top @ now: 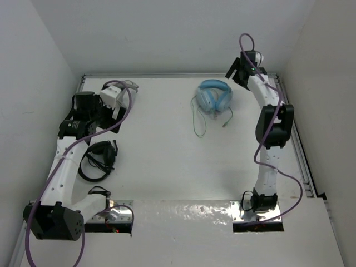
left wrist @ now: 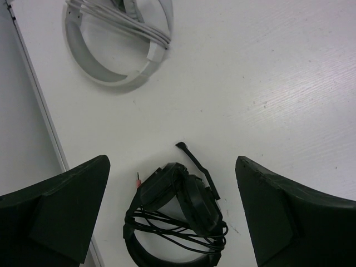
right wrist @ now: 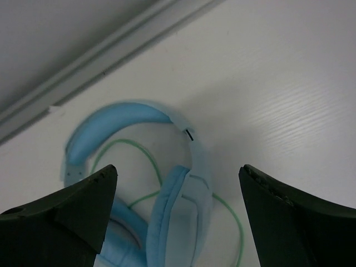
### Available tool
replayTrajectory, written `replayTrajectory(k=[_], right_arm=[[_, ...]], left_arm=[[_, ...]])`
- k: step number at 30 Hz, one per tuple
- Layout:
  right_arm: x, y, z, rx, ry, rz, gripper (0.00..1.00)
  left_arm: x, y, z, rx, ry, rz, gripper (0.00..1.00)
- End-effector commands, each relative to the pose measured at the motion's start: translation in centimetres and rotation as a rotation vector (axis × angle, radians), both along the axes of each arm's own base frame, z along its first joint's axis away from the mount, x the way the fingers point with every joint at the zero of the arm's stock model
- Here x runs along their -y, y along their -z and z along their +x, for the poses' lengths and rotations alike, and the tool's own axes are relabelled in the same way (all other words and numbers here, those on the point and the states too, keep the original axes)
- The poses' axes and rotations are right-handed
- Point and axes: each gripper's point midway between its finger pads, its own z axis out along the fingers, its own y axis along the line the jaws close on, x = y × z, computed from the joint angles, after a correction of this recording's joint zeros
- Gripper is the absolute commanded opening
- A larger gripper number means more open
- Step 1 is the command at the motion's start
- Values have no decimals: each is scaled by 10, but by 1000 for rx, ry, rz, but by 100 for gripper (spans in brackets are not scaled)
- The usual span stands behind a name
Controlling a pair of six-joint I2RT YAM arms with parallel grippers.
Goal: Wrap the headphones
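1. Black headphones [top: 99,158], their cord bundled on them, lie near the left edge of the white worktop [top: 167,150].
2. Grey-white headphones [left wrist: 114,77] lie toward the far left corner, with cable wrapped across the band.
3. Left gripper [left wrist: 172,164] hangs above the black pair, jaws spread wide, holding nothing.
4. Light blue headphones [top: 214,94] lie near the far edge, right of centre. Their pale green cable [top: 196,119] trails loose toward the near side.
5. Right gripper [right wrist: 178,169] hovers over them, jaws wide apart and empty.

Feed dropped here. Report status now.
Left hand open, empty. Right hand open, by the blue headphones, not touching. Cable loose, unwrapped. Black headphones and grey-white headphones far left, out of the way.
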Motion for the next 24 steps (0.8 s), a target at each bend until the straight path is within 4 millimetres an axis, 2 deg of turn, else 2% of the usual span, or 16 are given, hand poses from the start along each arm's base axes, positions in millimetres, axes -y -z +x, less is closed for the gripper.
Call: replayTrajectory(k=[1, 5, 9, 11, 12, 14, 15, 16, 17, 18, 19, 20, 21, 22, 23, 24], right_arm=[[-41, 45, 2, -87, -66, 69, 89], [-42, 94, -26, -247, -19, 27, 89], [-59, 114, -55, -316, -85, -47, 86], [-63, 114, -62, -322, -99, -63, 60], [-64, 111, -63, -315, -104, -66, 34], [-62, 105, -71, -309, -124, -91, 15], [-62, 82, -70, -258, -130, -110, 9], [-62, 73, -73, -245, -145, -136, 4], [-59, 72, -84, -262, -190, -186, 0], [-64, 44, -86, -200, -215, -214, 0], [-66, 33, -90, -180, -250, -239, 0], [-67, 34, -103, -197, -315, -289, 0], [-82, 25, -110, -173, -367, -311, 0], [-88, -2, -118, -120, -395, -340, 0], [-91, 0, -130, -134, -438, -391, 0], [-106, -9, -139, -107, -461, -429, 0]], left_arm=[[-1, -7, 6, 28, -32, -17, 93], [-1, -5, 4, 15, -33, -11, 93], [-2, -7, 4, 25, -28, -3, 93], [-1, -10, 6, 37, -22, -6, 92], [1, -13, 8, 47, -11, -12, 91], [5, -18, 10, 48, 9, -24, 89], [10, -21, 9, 42, 31, -40, 88], [12, -28, 14, 42, 39, -49, 87], [16, -26, 13, 14, 47, -59, 84], [19, -27, 13, -2, 48, -78, 83], [22, -21, 19, -40, 42, -90, 82], [29, -28, 20, -54, 57, -98, 81], [39, -30, 21, -77, 86, -112, 81], [59, -22, 26, -134, 143, -113, 81], [72, -38, 27, -132, 180, -110, 81], [100, -32, 28, -171, 239, -85, 82]])
